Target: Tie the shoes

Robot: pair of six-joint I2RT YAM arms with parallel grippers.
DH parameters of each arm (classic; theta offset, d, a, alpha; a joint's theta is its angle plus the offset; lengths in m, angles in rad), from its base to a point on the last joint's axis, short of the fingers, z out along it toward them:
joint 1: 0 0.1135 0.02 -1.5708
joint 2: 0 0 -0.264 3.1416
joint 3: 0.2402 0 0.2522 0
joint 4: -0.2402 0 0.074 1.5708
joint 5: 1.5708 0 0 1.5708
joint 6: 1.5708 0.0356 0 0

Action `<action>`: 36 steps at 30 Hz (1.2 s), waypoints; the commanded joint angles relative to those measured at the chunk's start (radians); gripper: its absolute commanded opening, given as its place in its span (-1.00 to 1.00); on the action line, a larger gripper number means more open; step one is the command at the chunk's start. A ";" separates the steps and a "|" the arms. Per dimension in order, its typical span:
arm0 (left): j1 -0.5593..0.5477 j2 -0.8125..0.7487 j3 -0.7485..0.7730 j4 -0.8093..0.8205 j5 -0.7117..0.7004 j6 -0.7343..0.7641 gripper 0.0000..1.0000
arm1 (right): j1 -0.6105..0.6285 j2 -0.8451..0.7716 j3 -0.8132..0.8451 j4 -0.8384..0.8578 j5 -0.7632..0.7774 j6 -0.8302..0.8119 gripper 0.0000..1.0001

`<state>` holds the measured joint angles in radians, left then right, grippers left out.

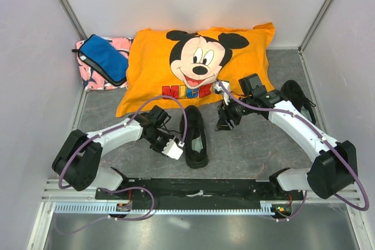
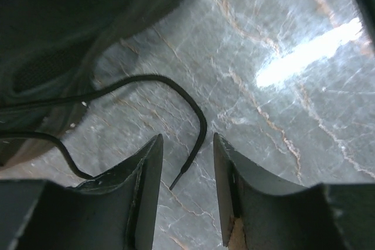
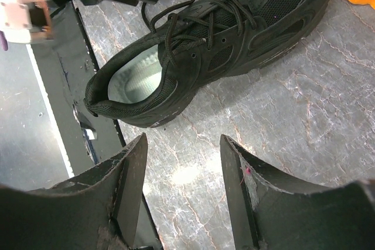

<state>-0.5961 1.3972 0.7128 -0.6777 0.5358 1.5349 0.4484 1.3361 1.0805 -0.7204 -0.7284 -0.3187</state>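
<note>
On the grey marbled tabletop (image 1: 258, 144), between pale walls, one black shoe (image 1: 196, 136) lies centre. The other shoe (image 1: 295, 93) sits far right behind the right arm (image 1: 293, 120). The left jaws stand open around a loose lace end (image 2: 204, 127), and the right jaws are open and empty. An orange pillow (image 1: 199, 68) and blue pouch (image 1: 105, 57) lie behind.

Shoe (image 3: 234, 39): matt black suede-like panels, mesh toe. Worktop (image 3: 304, 115): grey veined stone-look, glossy glare. Pillow (image 1: 149, 68): orange printed cloth, wrinkled.
</note>
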 commanded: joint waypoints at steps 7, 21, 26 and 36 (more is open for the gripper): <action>-0.005 0.077 -0.018 0.041 -0.103 0.048 -0.36 | -0.002 -0.008 0.027 0.009 -0.016 -0.011 0.20; -0.048 -0.105 0.099 -0.181 0.127 -0.085 -0.97 | -0.031 0.012 0.039 0.036 -0.017 -0.003 0.15; -0.048 -0.245 0.119 -0.125 0.266 -0.275 -0.97 | -0.043 0.034 0.048 0.047 -0.014 -0.006 0.14; -0.048 -0.333 0.086 0.326 0.248 -0.919 -0.97 | -0.050 0.110 0.032 0.173 -0.068 0.093 0.02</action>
<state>-0.6411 1.0889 0.8097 -0.6201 0.7765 0.9634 0.4046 1.4220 1.0840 -0.6422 -0.7383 -0.2771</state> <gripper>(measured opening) 0.021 0.519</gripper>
